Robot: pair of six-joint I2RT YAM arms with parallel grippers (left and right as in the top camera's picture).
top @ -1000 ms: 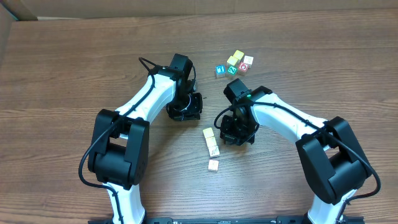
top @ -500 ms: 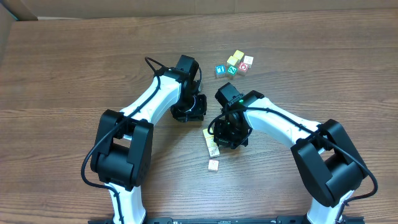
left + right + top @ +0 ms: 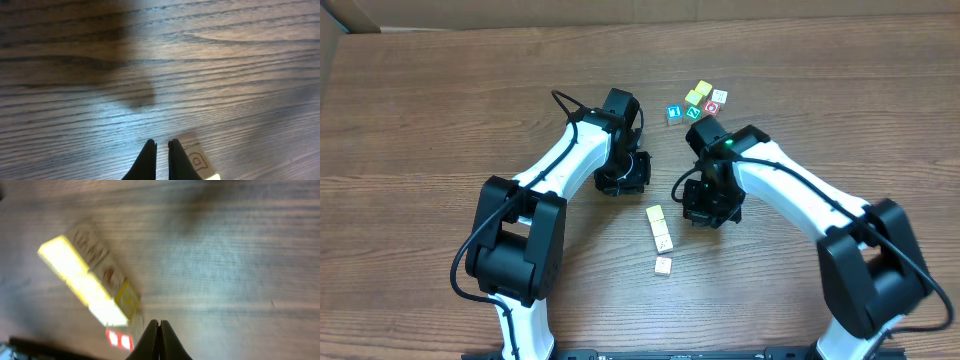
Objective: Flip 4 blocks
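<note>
Tools on both arms are pinched shut, and nothing is held in them. The left tool (image 3: 161, 145) has its two thin tips almost together over bare wood. The right tool (image 3: 158, 324) has its tips pressed tight.

The brown wooden desk (image 3: 420, 120) is the biggest thing. Two white and black arms bend over it, the left arm (image 3: 560, 155) and the right arm (image 3: 790, 195).

A blue cube (image 3: 673, 113) sits on the far part of the desk. The left tool is closer to the robot than the blue cube and off to its left. The right tool is closer to the robot too, but a little to the right.

Five blocks (image 3: 694, 99) sit in a tight bunch just to the right of the blue cube. The teal block (image 3: 692, 113) is right beside the blue cube. The red block (image 3: 711, 107) is one step further right. The two yellow blocks (image 3: 704, 89) are to the right and a bit further away from the robot. A white-topped cube (image 3: 720, 96) is the furthest right.

Three pale cubes (image 3: 656, 213) touch in a row, well apart from the blue cube, closer to the robot. A lone pale cube (image 3: 663, 265) lies closer still.
</note>
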